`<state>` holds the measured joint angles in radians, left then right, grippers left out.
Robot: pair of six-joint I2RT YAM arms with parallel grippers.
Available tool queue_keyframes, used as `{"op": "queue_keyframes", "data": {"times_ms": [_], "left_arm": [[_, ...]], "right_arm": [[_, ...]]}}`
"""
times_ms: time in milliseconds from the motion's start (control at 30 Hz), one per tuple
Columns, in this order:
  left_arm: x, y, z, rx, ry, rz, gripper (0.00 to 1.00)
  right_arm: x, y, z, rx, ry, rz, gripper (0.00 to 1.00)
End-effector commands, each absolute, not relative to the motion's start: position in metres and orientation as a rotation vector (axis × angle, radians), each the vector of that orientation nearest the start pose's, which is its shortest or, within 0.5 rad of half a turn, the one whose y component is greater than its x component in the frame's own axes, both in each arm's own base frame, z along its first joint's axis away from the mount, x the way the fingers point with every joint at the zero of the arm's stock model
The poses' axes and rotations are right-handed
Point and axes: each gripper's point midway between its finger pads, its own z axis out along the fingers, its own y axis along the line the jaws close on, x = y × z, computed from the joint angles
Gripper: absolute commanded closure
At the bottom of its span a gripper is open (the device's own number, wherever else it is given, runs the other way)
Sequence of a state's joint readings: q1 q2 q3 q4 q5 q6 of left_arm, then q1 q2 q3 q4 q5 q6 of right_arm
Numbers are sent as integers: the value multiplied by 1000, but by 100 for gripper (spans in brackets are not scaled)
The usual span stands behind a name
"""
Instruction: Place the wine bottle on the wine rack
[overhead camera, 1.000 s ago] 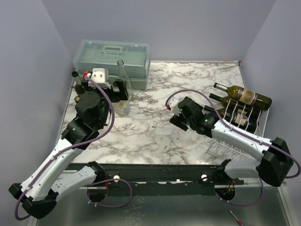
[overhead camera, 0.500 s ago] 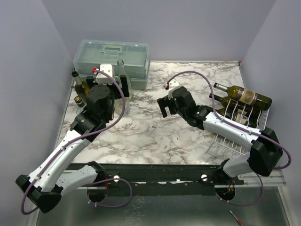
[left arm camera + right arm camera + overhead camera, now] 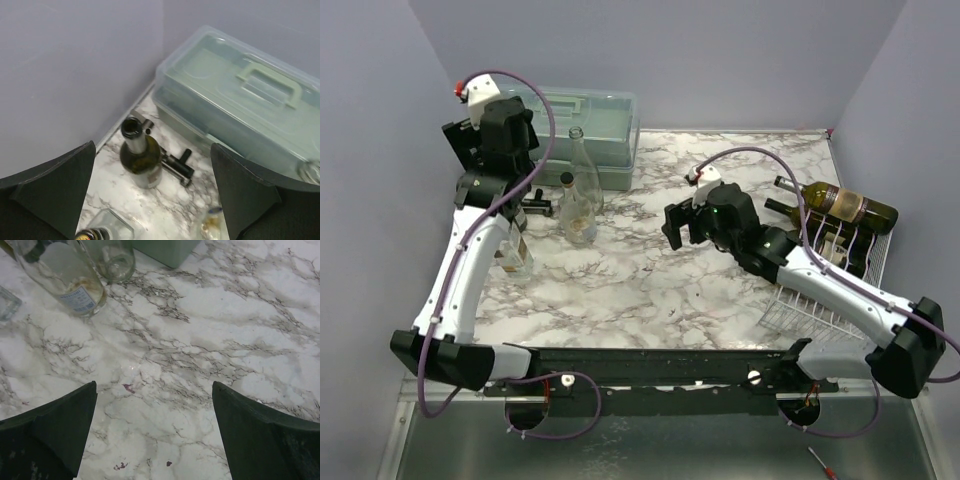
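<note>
An upright dark green wine bottle (image 3: 141, 159) stands in the table's back left corner, directly under my left gripper (image 3: 152, 147). That gripper is open and well above the bottle's mouth. From above, my left gripper (image 3: 465, 148) is raised high by the left wall, and its arm hides the bottle. The white wire wine rack (image 3: 808, 300) sits at the right edge with dark bottles (image 3: 842, 204) lying across it. My right gripper (image 3: 678, 228) is open and empty over the bare marble (image 3: 165, 370) mid-table, left of the rack.
A translucent grey-green toolbox (image 3: 592, 128) stands at the back left. Two clear bottles (image 3: 582, 195) stand in front of it. A black opener (image 3: 178, 165) lies beside the green bottle. A square glass bottle (image 3: 515, 256) stands near the left edge.
My left arm has moved from over the bottles and swung back toward the left corner. My right gripper moved forward to mid-table and lifted. Both stayed open.
</note>
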<state>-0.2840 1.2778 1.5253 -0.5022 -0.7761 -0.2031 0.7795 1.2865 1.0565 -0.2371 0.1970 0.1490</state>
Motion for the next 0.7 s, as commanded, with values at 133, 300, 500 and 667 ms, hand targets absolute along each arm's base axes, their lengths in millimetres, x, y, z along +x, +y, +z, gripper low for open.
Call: {"op": "queue_keyframes", "data": {"times_ms": [133, 300, 500, 667], "left_arm": [[390, 90, 349, -668, 1839, 583, 1], [413, 115, 303, -677, 1958, 630, 1], [435, 128, 263, -680, 2043, 588, 8], [445, 127, 245, -666, 2072, 572, 21]], "right_arm": [[276, 253, 242, -559, 1915, 479, 0], [271, 249, 245, -553, 1903, 489, 0], [268, 247, 246, -557, 1907, 490, 0], [269, 248, 244, -556, 1911, 492, 0]]}}
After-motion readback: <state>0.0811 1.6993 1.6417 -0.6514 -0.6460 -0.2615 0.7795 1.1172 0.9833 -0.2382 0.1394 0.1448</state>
